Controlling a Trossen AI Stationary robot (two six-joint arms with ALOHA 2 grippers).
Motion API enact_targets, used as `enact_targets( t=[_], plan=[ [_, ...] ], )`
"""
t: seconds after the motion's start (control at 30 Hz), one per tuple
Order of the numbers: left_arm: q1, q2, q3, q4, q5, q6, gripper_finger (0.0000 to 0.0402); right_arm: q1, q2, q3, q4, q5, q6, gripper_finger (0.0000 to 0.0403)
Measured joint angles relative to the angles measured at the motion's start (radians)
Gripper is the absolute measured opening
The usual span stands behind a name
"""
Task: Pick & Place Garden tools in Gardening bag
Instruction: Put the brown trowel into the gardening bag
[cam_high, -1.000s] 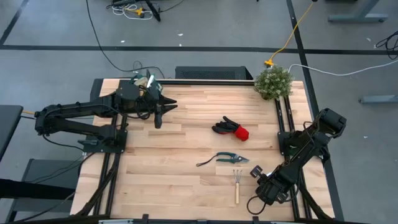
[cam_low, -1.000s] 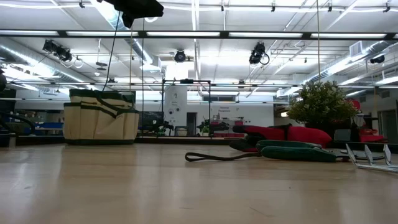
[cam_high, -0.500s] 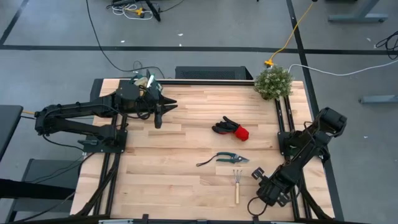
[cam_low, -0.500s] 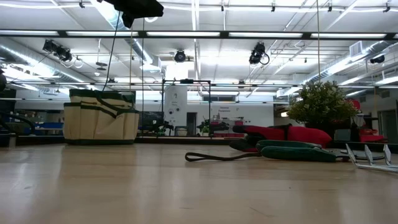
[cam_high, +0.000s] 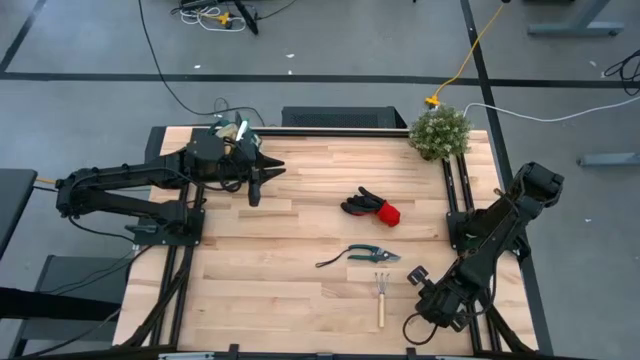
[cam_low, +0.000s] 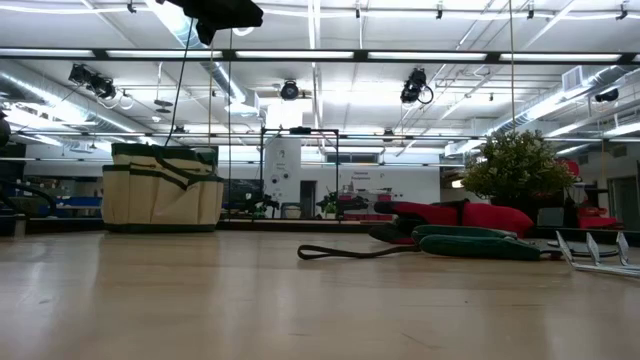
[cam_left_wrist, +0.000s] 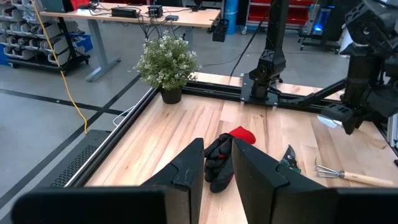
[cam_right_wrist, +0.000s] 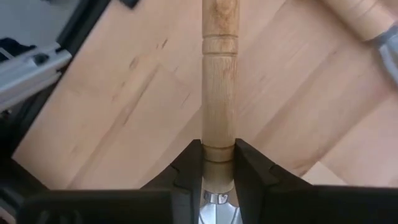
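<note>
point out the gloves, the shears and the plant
gloves (cam_high: 372, 206): high view, on the join of black fingers and red cuff
shears (cam_high: 372, 254): high view, on the green handles
plant (cam_high: 439, 131): high view, on the middle of the foliage

The dark left arm stretches in from the table's left side, its two-finger left gripper (cam_high: 262, 172) hovering above the far left part of the table, its dark fingers (cam_left_wrist: 186, 171) parted by a narrow gap with nothing between them. The dark right arm folds down along the right rail, and the right gripper (cam_right_wrist: 218, 163) is clamped on a round pale wooden handle (cam_right_wrist: 219, 81).
</note>
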Motion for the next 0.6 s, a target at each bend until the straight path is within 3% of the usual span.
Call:
enact_targets(
  t=[0.6],
  plan=[
    [0.000, 0.000, 0.000, 0.001, 0.001, 0.000, 0.0089, -0.081, -0.017, 0.149, -0.176, 0.065, 0.004, 0.0069]
  ],
)
